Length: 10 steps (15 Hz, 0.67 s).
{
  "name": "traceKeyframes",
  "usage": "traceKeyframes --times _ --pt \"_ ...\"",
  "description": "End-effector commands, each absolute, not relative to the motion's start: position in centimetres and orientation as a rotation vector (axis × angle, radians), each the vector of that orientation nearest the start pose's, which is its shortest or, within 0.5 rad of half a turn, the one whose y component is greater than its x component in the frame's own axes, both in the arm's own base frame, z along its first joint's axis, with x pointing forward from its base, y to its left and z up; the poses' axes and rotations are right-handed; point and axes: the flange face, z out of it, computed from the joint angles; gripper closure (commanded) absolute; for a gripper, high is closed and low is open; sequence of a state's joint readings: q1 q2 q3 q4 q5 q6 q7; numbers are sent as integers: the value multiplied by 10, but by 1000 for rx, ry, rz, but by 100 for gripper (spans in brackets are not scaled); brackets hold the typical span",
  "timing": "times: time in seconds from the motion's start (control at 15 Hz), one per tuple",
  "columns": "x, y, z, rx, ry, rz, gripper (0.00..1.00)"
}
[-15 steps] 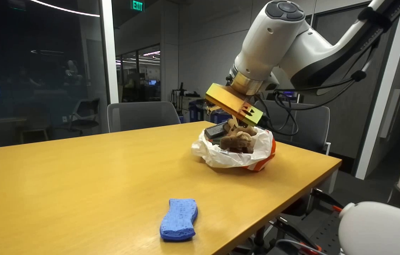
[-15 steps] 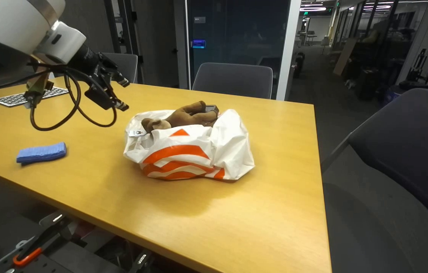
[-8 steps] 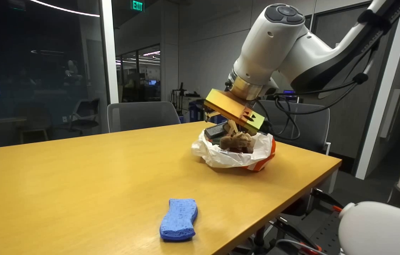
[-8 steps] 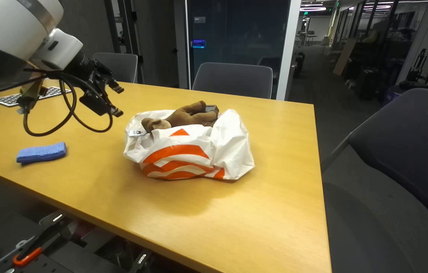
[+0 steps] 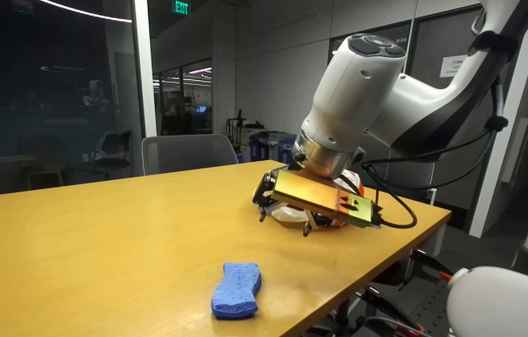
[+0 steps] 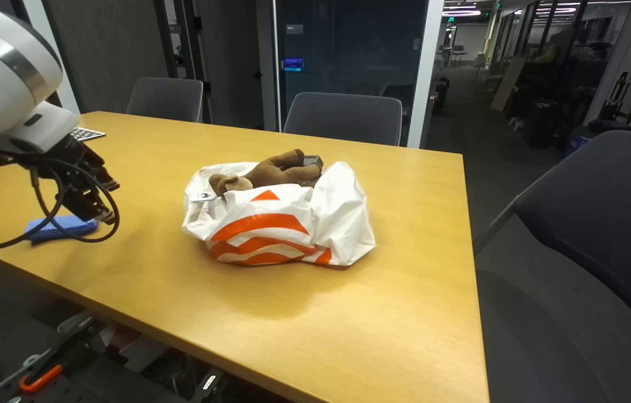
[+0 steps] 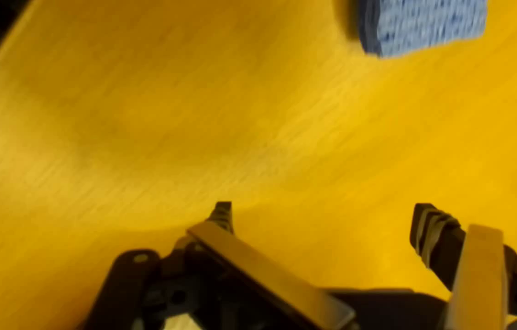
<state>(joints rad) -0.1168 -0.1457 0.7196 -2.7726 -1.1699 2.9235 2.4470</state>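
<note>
The sponge (image 5: 236, 291), blue with a pinched waist, lies flat on the surface (image 5: 105, 243), near the edge that runs by the orange-handled clamp (image 6: 41, 379). The jaws hang above the surface, spread wide with nothing between them, near the sponge and touching neither it nor the bag (image 6: 279, 221). In the wrist view only one end of the sponge shows, ahead of them.

The bag, white with orange print, sits toward the end edge, between its two corners. A brown toy (image 6: 279, 170) and a dark box (image 6: 311, 161) stick out of its mouth. A keyboard (image 6: 87, 134) shows past the arm (image 6: 2, 73), near a far corner. Chairs (image 6: 343, 118) stand along the edge opposite the clamp.
</note>
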Motion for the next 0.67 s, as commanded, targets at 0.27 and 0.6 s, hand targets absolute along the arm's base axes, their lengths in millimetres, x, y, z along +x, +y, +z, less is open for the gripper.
traceKeyframes --times 0.27,0.6 --pt "237 297 238 -2847 650 -562 0" --pt "248 319 248 -2814 522 -454 0"
